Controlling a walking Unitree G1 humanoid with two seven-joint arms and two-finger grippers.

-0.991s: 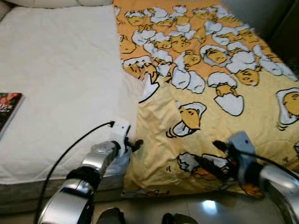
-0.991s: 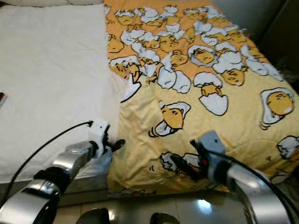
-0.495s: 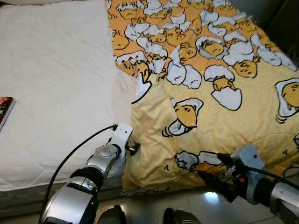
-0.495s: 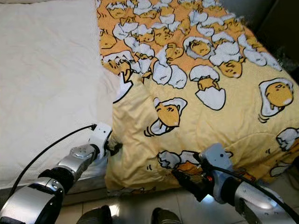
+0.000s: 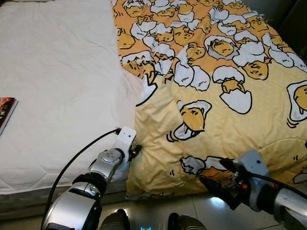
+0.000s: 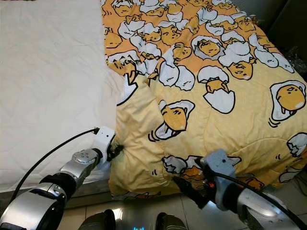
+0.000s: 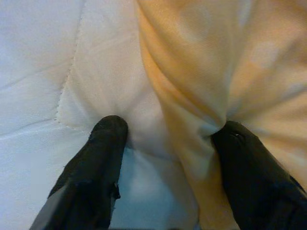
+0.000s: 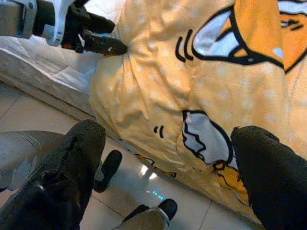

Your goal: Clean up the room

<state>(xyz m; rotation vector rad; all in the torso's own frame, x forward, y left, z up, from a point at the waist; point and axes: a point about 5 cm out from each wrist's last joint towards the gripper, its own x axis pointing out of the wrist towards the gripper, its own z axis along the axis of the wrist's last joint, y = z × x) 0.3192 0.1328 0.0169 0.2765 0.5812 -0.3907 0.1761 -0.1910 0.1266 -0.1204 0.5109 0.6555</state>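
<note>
Your left hand (image 5: 135, 151) sits lower centre-left, fingers spread around the yellow blanket (image 5: 216, 120) edge where it meets the white mattress (image 5: 62, 86). The blanket covers the frame's right half, its long axis running bottom to top. Right hand (image 5: 213, 184), spread, hovers off the lower hem.

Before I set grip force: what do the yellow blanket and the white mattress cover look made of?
Yellow blanket: soft printed fabric, matte, bunching in folds at the left gripper. White mattress cover: quilted cloth, matte, with stitched seams and creases.
</note>
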